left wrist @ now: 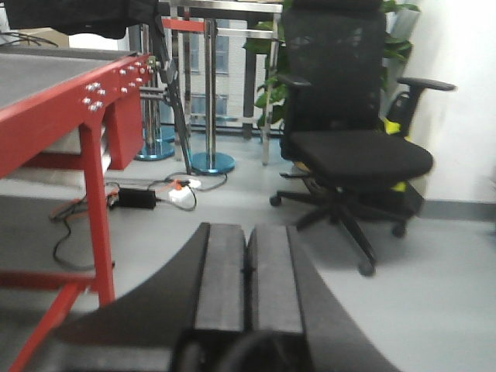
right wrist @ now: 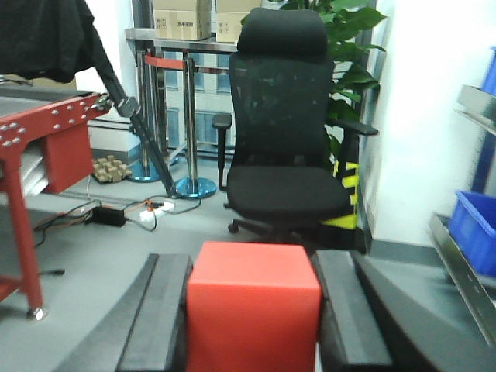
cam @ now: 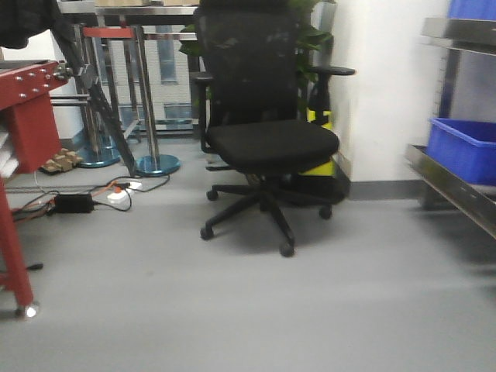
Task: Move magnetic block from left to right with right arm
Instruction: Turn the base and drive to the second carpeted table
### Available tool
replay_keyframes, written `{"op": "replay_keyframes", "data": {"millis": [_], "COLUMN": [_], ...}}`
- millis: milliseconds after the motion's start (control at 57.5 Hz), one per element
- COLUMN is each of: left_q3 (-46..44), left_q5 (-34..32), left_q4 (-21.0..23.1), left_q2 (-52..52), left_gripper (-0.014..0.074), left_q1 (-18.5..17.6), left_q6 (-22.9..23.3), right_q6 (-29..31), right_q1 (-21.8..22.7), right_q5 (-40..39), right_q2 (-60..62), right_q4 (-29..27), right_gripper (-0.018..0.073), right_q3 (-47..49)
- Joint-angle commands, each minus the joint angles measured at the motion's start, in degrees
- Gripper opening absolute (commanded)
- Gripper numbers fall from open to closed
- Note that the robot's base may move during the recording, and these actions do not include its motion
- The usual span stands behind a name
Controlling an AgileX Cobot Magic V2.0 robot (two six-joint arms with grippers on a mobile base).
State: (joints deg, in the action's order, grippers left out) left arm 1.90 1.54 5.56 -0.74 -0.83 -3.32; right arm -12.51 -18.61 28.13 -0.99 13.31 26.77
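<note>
In the right wrist view, the magnetic block [right wrist: 253, 310], a plain bright-red cube, fills the gap between the two black fingers of my right gripper [right wrist: 253, 267], which is shut on it and holds it up above the grey floor. Both finger pads [right wrist: 165, 310] press against its sides. In the left wrist view, my left gripper [left wrist: 247, 232] is shut with its two grey pads pressed together and nothing between them. Neither gripper shows in the front-facing view.
A black office chair [cam: 267, 139] stands ahead on the grey floor, with a plant behind it. A red metal table [left wrist: 85, 124] is at the left, with cables and a power strip [cam: 116, 194] on the floor. Steel shelving with a blue bin [cam: 463, 149] is at the right.
</note>
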Motion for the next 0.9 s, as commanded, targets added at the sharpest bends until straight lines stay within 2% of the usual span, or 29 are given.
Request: {"op": "replay_keyframes", "data": {"millis": [0, 887], "left_q3": [0.5, 0.5], "left_q5": [-4.8, -4.8], "left_q4": [0.3, 0.3], "left_q2": [-0.6, -0.6], "left_gripper": [-0.0126, -0.0126], "left_q1": [0.1, 0.1], "left_q6": [0.3, 0.3], "right_q6": [0.6, 0.6], "right_q1": [0.3, 0.3], "right_q5": [-4.9, -4.9], "right_q2": [-1.0, -1.0], "right_q4": [1.3, 1.3], "right_gripper": [0.01, 0.01], "right_q3": [1.6, 1.6]}}
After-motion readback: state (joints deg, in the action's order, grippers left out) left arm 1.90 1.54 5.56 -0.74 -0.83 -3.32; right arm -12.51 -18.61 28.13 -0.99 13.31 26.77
